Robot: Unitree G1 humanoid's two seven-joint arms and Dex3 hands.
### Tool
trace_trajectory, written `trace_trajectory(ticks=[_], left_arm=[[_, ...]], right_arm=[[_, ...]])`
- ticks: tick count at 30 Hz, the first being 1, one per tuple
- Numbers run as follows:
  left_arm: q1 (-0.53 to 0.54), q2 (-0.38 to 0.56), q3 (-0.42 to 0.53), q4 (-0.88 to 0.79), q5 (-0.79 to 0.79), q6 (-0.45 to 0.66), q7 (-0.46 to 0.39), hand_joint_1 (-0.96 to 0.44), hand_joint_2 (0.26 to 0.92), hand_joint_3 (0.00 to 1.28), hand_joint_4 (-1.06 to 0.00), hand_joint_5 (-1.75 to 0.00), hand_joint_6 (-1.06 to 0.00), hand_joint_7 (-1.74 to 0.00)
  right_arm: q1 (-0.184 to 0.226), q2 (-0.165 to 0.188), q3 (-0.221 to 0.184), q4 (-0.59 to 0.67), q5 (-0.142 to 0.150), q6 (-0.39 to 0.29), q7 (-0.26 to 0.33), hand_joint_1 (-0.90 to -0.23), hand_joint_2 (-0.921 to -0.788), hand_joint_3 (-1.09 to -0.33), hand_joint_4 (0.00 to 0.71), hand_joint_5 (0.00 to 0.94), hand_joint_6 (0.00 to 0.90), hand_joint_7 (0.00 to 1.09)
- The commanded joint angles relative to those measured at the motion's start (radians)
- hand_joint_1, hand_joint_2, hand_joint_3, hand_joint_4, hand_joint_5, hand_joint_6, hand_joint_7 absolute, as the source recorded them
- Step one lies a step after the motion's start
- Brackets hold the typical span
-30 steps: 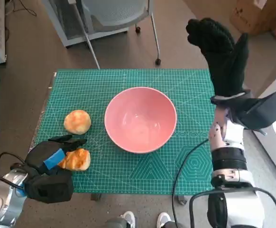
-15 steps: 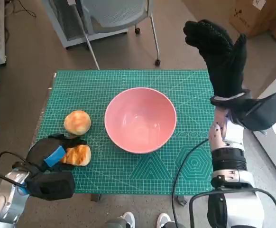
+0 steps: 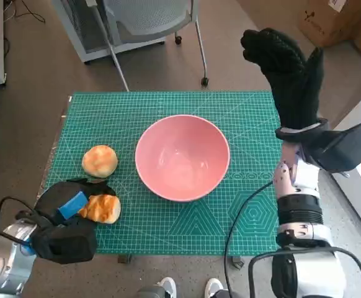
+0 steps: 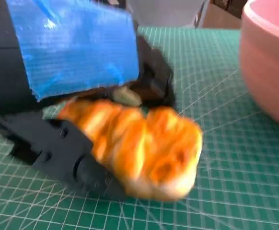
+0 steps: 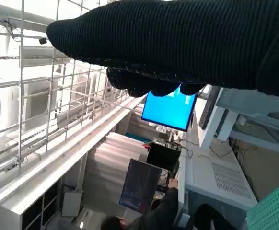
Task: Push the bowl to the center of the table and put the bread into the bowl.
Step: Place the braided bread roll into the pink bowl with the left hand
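Bowl (image 3: pixel 182 157) sits mid-frame on the tabletop (image 3: pixel 242 118), so I judge the push done. My left robot hand (image 3: pixel 66 208), lower left, grasps one bread piece (image 3: pixel 101 208); round bun (image 3: pixel 99 161) waits just above. Right robot hand (image 3: pixel 286 68) is raised upper right, released, out of the way.

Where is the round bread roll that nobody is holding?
In the head view the loose round roll lies on the green mat's left side, left of the pink bowl and just beyond the left hand, which grips another bread piece.
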Motion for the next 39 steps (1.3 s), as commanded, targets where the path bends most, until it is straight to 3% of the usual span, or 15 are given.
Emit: trace_trajectory(ticks=[1,8,14,22,29,39], left_arm=[[0.012,0.018,0.087,-0.188,-0.063,0.080,-0.066,0.00,0.917,0.05,-0.71,-1.24,-0.68,-1.00],[-0.056,0.000,0.164,-0.339,-0.112,0.124,-0.074,0.00,0.907,0.02,-0.76,-1.19,-0.74,-0.95],[-0.211,-0.018,0.147,-0.357,-0.111,0.108,-0.039,0.00,0.897,0.01,-0.79,-1.12,-0.76,-0.97],[-0.474,-0.089,0.014,-0.257,-0.061,0.051,0.018,0.00,0.894,0.01,-0.79,-1.05,-0.76,-1.03],[-0.668,-0.192,-0.118,-0.105,-0.052,0.008,0.015,0.00,0.892,0.01,-0.80,-0.96,-0.77,-1.08],[-0.765,-0.265,-0.242,0.092,-0.022,-0.044,-0.007,0.00,0.919,0.03,-0.71,-1.04,-0.69,-1.19]], right_arm=[[0.027,0.000,0.001,0.004,0.002,0.015,0.008,-0.612,-0.921,-0.480,0.266,0.002,0.405,0.00],[0.025,-0.003,0.002,0.008,-0.001,0.012,0.009,-0.611,-0.921,-0.481,0.265,0.001,0.397,0.00],[0.030,-0.001,0.010,0.006,-0.014,0.001,0.000,-0.611,-0.921,-0.482,0.265,0.001,0.395,0.00],[0.046,0.005,0.021,-0.013,-0.024,-0.003,-0.009,-0.617,-0.921,-0.491,0.265,0.000,0.382,0.00],[0.068,0.006,0.031,-0.041,-0.029,-0.004,-0.014,-0.613,-0.921,-0.502,0.263,0.000,0.378,0.00],[0.114,-0.001,0.037,-0.108,-0.023,0.013,-0.022,-0.597,-0.921,-0.506,0.260,0.000,0.382,0.00]])
